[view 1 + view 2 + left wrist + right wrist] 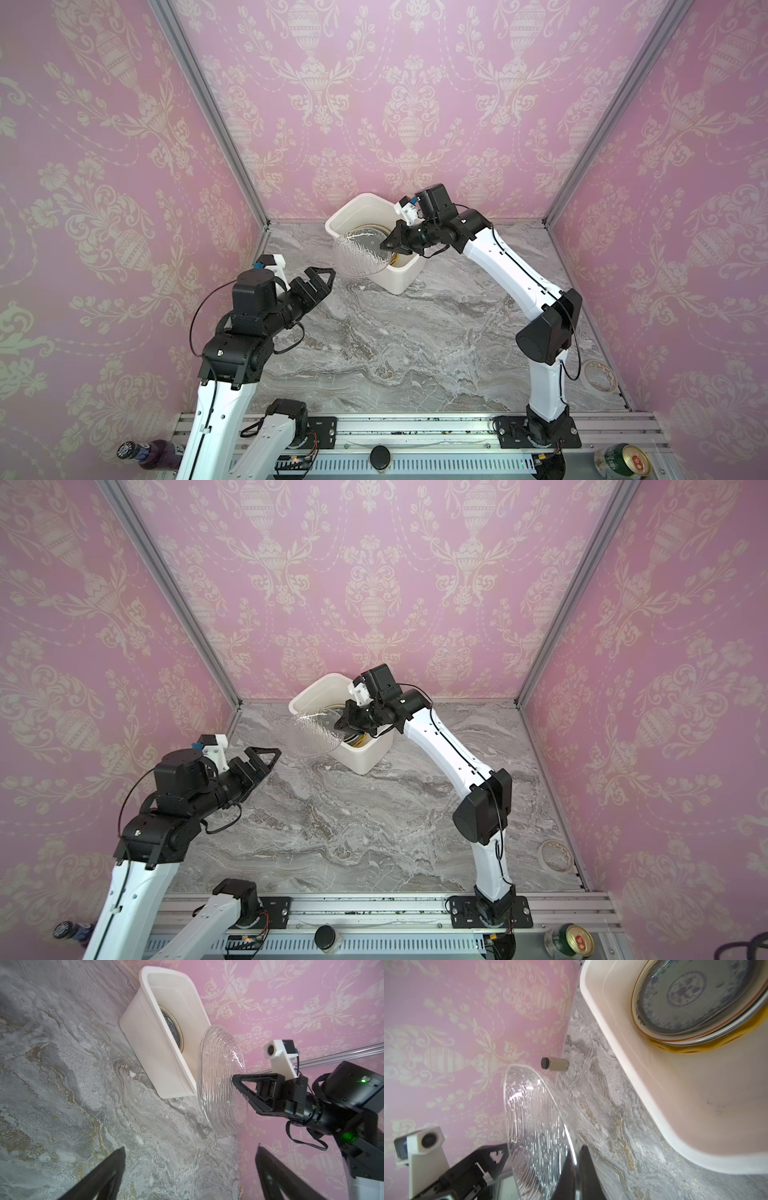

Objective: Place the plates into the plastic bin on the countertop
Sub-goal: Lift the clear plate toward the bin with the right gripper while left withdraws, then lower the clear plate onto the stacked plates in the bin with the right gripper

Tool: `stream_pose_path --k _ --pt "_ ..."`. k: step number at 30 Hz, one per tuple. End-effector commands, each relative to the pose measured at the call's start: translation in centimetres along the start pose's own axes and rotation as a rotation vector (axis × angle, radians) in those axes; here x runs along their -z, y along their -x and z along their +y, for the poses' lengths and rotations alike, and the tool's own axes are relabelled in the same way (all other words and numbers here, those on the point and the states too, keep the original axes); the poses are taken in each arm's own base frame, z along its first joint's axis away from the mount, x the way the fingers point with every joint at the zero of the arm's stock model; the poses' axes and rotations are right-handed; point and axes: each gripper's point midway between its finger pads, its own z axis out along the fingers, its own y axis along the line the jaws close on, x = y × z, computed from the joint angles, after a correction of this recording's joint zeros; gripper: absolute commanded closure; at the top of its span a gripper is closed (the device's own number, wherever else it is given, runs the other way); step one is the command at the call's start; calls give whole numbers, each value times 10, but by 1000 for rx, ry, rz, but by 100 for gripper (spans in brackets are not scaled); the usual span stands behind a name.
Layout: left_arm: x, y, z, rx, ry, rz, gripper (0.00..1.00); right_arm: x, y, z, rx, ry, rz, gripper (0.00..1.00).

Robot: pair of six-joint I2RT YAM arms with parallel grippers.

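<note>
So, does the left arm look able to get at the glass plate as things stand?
Probably yes. The left gripper is open and points toward the glass plate, with only bare countertop between them. The right gripper holds the plate by its far edge at the plastic bin, leaving the near rim free.

Pink walls (pixel 104 124) on three sides, cream vase and flower pattern. Silver metal posts (pixel 210 112) in back corners. Grey marble counter (pixel 415 353). Ribbed metal rail (pixel 415 428) in front.
</note>
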Motion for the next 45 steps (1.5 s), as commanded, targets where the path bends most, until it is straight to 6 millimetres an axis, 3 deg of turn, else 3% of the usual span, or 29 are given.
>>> stream_pose_path --k 1,7,12,22,31,36,45 --pt "9 25 -3 -68 23 -131 1 1 49 -14 -196 15 -184 100" --pt "-5 24 5 -97 65 -93 1 -20 102 -55 -371 -49 -365 100" --pt "-18 21 10 -91 74 -68 1 -57 124 -78 -448 -80 -415 100" --pt "-27 14 23 -97 113 -38 1 -115 124 -127 -503 -134 -437 99" --pt "-27 13 30 -86 135 -38 1 -139 120 -154 -515 -165 -436 94" --pt "-27 14 32 -85 143 -41 1 -148 117 -160 -511 -165 -429 92" --pt "-26 11 37 -85 155 -38 1 -163 118 -133 -460 -46 -418 91"
